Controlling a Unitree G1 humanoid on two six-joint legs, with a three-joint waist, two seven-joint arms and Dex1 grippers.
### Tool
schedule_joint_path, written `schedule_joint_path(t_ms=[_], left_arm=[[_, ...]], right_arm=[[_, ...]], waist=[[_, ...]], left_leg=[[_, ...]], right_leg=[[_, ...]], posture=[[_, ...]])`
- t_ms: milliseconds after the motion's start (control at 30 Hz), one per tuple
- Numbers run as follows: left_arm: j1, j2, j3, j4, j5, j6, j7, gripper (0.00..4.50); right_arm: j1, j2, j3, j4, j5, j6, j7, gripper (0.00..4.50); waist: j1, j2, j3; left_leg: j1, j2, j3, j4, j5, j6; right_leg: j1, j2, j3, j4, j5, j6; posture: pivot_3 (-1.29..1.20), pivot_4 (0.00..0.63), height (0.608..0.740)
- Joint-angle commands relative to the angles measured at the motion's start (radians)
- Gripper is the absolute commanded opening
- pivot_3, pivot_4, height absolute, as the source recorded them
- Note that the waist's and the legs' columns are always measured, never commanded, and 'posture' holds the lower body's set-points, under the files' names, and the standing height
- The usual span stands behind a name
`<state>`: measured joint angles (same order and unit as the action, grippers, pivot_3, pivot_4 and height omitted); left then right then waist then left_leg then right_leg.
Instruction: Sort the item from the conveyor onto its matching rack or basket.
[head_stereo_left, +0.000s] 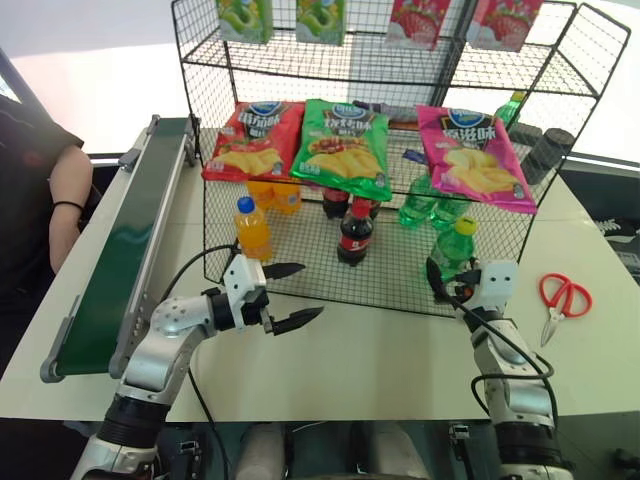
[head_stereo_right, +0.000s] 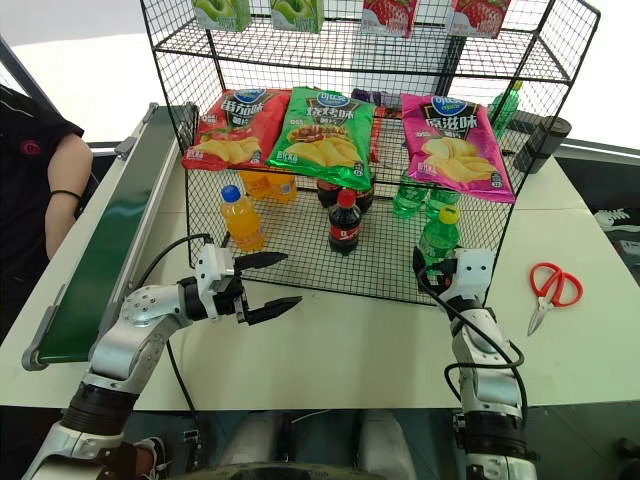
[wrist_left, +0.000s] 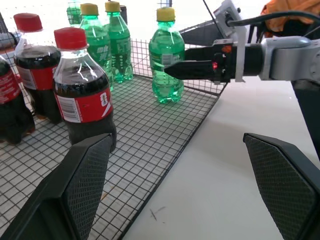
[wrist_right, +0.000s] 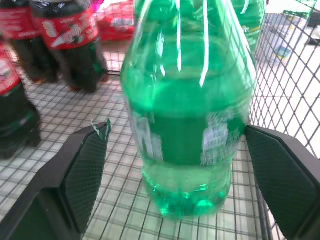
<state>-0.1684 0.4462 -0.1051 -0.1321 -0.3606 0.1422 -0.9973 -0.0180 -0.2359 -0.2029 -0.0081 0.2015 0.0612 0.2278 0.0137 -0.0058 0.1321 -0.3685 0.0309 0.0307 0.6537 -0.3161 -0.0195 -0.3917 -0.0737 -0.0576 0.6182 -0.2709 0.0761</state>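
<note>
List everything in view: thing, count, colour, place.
green soda bottle: one, yellow cap, upright at the front right of the lowest tier, between the open right claw's fingers
other green bottles: several, further back
cola bottles: at least two, dark, lowest tier
orange drink bottle: one at the front left, more behind
chip bags: three, red, green, pink, middle shelf
packets: four, top
conveyor: one, dark green, left
scissors: red, right on the table
person's arm: far left
left claw: open, empty
right claw: open
</note>
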Motion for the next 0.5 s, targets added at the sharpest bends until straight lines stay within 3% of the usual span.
schedule_joint_path(t_ms=[33, 500], left_arm=[[-0.007, 0.002, 0.005, -0.017, -0.011, -0.007, 0.001, 4.5], [0.007, 0.097, 0.061, 0.062, 0.027, -0.006, 0.019, 4.5]], right_arm=[[0.047, -0.03, -0.019, -0.125, -0.01, 0.016, -0.007, 4.41], [0.338, -0.202, -0.009, -0.537, 0.104, 0.125, 0.233, 4.41]], waist=[[-0.001, 0.0, 0.0], [-0.003, 0.0, 0.0]], left_leg=[[0.0, 0.0, 0.0, 0.0, 0.0, 0.0], [0.004, 0.001, -0.001, -0.001, 0.0, 0.0]], right_leg=[[0.0, 0.0, 0.0, 0.0, 0.0, 0.0], [0.002, 0.003, 0.001, 0.001, 0.0, 0.0]], posture=[[0.0, 0.15, 0.74], [0.0, 0.15, 0.74]])
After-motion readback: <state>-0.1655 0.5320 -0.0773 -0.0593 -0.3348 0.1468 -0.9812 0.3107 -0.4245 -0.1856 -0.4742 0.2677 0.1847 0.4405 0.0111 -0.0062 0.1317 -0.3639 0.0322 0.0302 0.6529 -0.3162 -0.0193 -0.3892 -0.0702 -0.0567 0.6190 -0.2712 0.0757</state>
